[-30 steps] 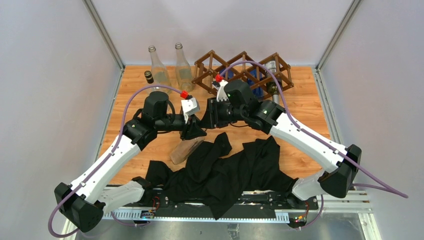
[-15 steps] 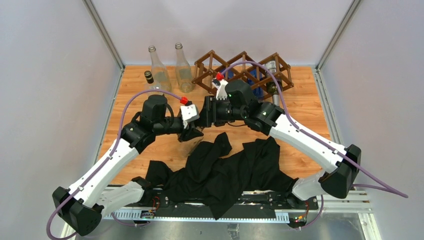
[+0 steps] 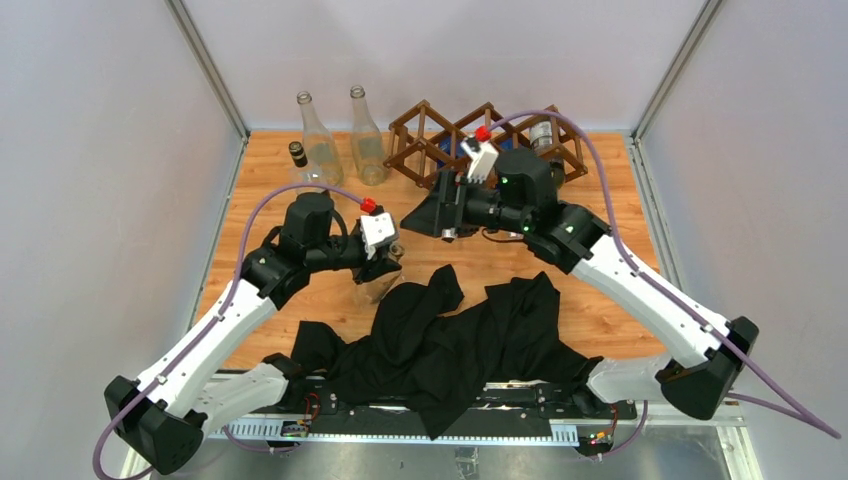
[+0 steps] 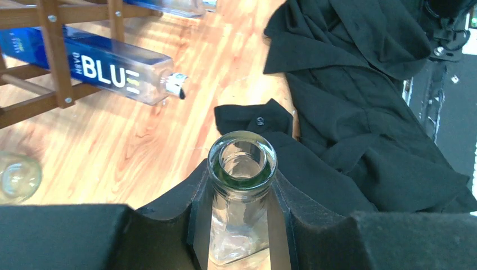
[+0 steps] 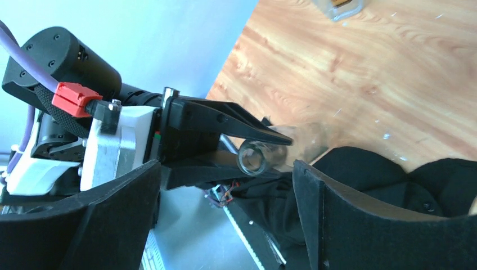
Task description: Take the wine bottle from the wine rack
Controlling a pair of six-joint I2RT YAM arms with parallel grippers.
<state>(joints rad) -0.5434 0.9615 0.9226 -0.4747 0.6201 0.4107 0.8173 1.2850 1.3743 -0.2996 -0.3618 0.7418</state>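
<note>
Wooden table [image 3: 262,168] held the wine rack [image 4: 56,56] at its far edge. Left pincer [image 4: 241,175] clamped the clear wine bottle [image 4: 242,154] by its neck, off the rack, beside black cloth [image 3: 450,340]; right pincer [image 5: 225,191] stood apart.

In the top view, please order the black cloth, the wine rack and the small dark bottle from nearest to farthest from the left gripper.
1. black cloth, just in front of the left gripper, toward the near edge.
2. wine rack, at the back, slightly right.
3. small dark bottle, at the back left.
</note>
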